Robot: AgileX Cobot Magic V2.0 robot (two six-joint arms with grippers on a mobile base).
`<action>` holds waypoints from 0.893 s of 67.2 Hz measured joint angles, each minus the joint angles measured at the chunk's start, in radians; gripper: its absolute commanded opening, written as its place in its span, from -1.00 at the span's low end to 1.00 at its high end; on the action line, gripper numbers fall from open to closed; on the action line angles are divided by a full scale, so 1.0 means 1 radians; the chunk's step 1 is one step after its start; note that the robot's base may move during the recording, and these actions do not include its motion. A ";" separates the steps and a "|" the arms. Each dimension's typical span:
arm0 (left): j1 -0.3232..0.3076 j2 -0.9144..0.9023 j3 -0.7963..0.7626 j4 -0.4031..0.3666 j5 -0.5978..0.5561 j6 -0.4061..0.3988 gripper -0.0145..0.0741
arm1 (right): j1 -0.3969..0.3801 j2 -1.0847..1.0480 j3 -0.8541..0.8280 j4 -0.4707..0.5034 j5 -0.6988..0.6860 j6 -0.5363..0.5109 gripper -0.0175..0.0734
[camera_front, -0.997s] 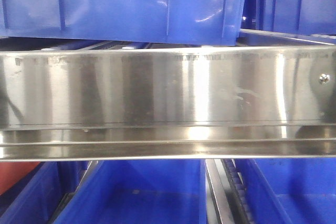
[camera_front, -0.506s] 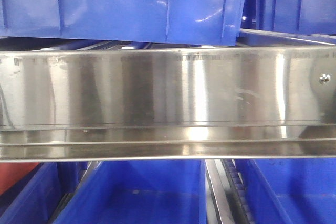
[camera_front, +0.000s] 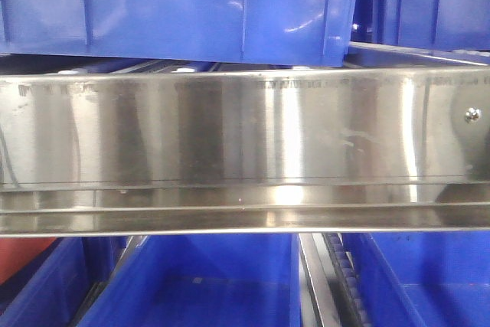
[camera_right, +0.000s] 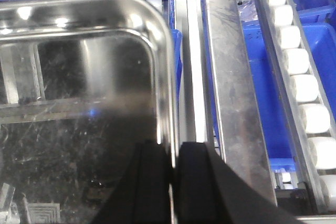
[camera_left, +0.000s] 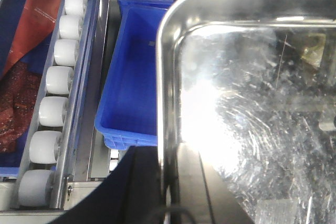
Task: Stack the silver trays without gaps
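A silver tray (camera_left: 252, 103), shiny and scratched, fills the right of the left wrist view. My left gripper (camera_left: 168, 153) is shut on its left rim, with one dark finger (camera_left: 136, 187) outside the wall and the other inside. In the right wrist view a silver tray (camera_right: 79, 103) fills the left half. There my right gripper (camera_right: 172, 153) is shut on the tray's right rim, its black fingers (camera_right: 197, 182) pinching the thin edge. The front view shows no tray and neither gripper.
A brushed-steel shelf rail (camera_front: 245, 128) with a screw (camera_front: 473, 115) spans the front view, with blue bins above (camera_front: 191, 5) and below (camera_front: 199, 281). White roller tracks (camera_left: 52, 108) (camera_right: 302, 87), a blue bin (camera_left: 134, 77), a red packet (camera_left: 31, 40) and a steel rail (camera_right: 236, 87) flank the tray.
Only the reflections on the shelf rail shift slightly in the front view. The rail and the bins have not moved.
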 measured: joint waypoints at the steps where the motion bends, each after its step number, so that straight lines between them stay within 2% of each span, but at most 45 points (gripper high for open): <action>1: 0.000 0.000 0.000 0.002 0.000 0.000 -0.71 | 0.000 0.000 0.000 0.000 0.000 0.000 -0.65; 60: 0.000 0.000 0.000 0.006 0.000 0.000 -0.71 | 0.000 0.000 0.000 0.000 0.000 0.002 -0.65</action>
